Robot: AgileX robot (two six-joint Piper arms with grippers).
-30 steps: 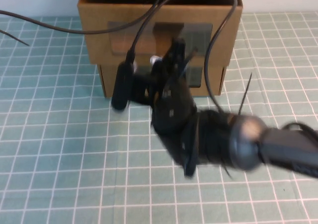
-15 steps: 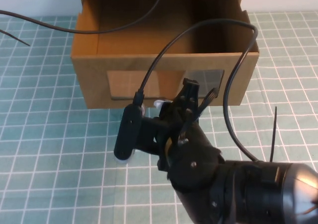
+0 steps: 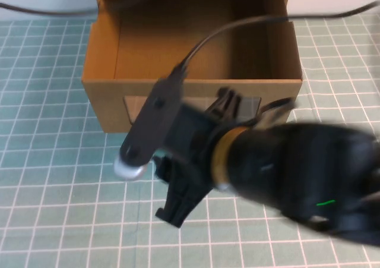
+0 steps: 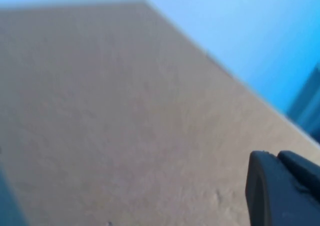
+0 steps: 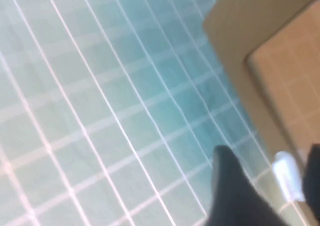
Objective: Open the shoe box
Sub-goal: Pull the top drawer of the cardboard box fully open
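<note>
**Box** (image 3: 101,98) — located at 12 o'clock on the mat (image 3: 47,179), with its front wall standing out toward 6 o'clock and the interior exposed. Opening is judged essentially done.

**Right gripper** (image 5: 267,186) — found at the box's 6 o'clock side, just off the front wall, fingers spread and nothing pinched.

**Left gripper** (image 4: 282,191) — seen close against plain cardboard. Its state cannot be told.

**Handling** — the box is judged to be light cardboard, stiff yet crushable, and likely to slide on the mat. Hold is best taken lightly at the front wall's top rim.
</note>
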